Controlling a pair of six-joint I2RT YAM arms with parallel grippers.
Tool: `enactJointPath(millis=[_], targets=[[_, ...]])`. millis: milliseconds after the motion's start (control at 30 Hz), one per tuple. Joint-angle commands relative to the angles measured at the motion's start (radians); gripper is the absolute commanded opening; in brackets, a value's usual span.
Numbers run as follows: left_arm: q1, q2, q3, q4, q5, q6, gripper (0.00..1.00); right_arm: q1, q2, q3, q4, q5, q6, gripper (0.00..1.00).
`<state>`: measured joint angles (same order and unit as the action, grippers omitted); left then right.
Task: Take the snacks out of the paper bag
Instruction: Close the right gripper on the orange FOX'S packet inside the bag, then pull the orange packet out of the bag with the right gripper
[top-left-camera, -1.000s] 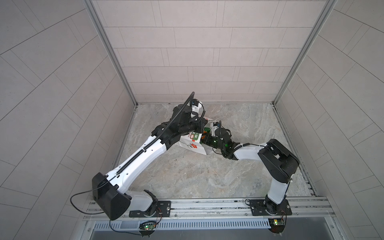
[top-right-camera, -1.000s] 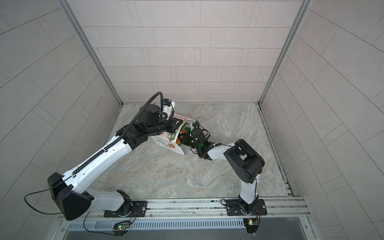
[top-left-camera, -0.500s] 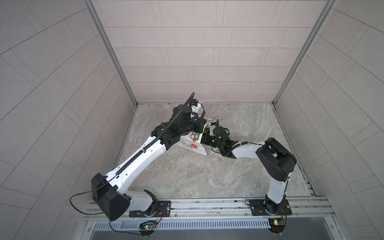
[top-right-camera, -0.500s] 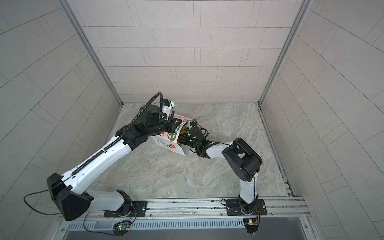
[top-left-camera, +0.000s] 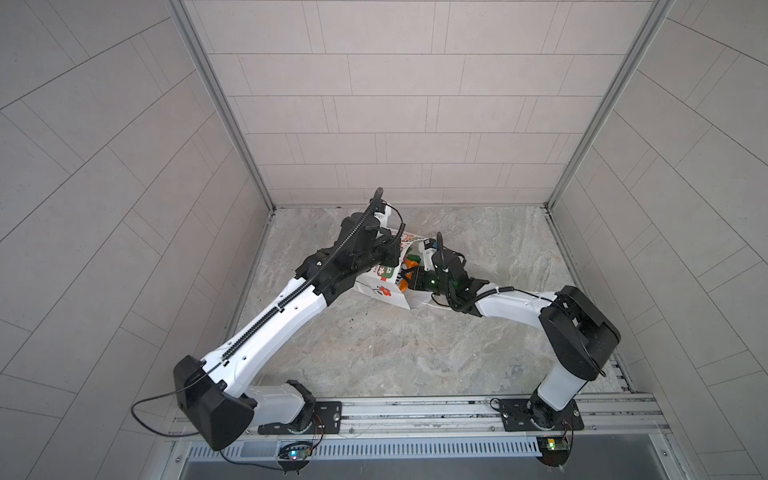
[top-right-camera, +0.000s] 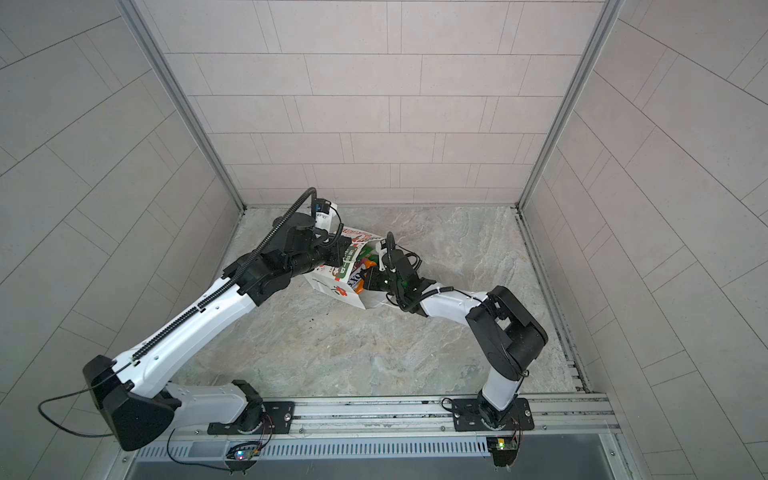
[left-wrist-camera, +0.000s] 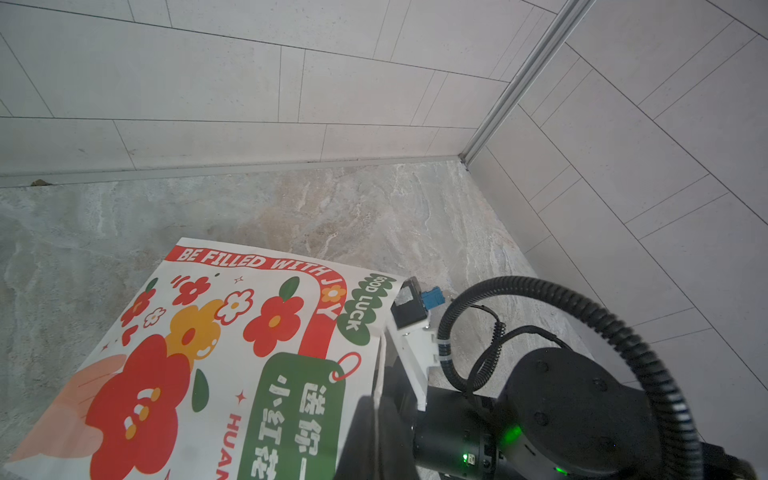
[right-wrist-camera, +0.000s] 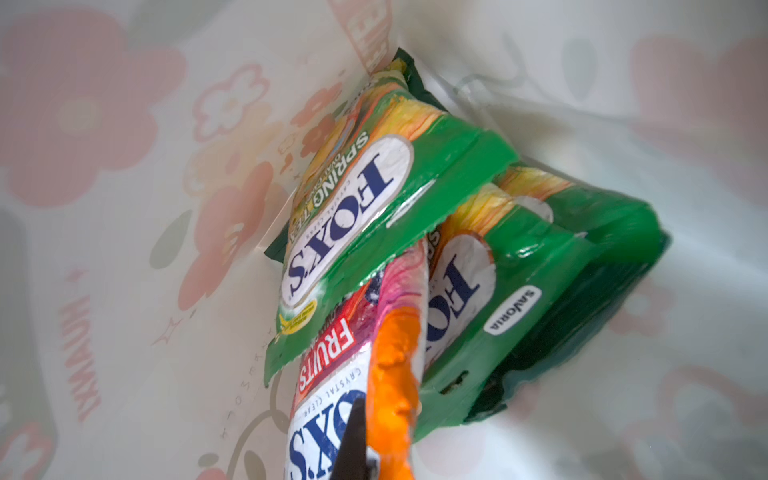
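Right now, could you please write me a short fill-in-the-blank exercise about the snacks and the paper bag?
1. The right claw is shut on the FRUITS pouch, whose edge is bright ___.
2. The green pouches lie ___ the paper bag.
3. One green pouch reads SPRING ___.
Missing words: orange; inside; TEA.

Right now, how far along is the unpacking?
Done: nothing yet; in both top views no snack lies outside the bag. In hand: the left gripper pinches the bag's rim, and the right gripper is shut on the orange pouch inside. Left: pull that pouch out, then the green pouches behind it.
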<state>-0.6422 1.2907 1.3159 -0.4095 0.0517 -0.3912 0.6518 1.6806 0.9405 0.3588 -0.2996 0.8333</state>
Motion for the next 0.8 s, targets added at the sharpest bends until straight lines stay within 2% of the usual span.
enactJointPath(millis=[0,300,767], targets=[[-0.005,-0.027,-0.009,-0.006,-0.041,0.010,0.00,-0.012,-0.056,-0.013,-0.032,-0.012,-0.043,0.00],[-0.006,-0.027,-0.016,-0.006,-0.069,-0.002,0.00,-0.040,-0.142,-0.020,-0.105,-0.088,-0.094,0.00],[-0.005,-0.033,-0.025,-0.004,-0.100,-0.005,0.00,-0.065,-0.327,0.004,-0.311,-0.177,-0.208,0.00]])
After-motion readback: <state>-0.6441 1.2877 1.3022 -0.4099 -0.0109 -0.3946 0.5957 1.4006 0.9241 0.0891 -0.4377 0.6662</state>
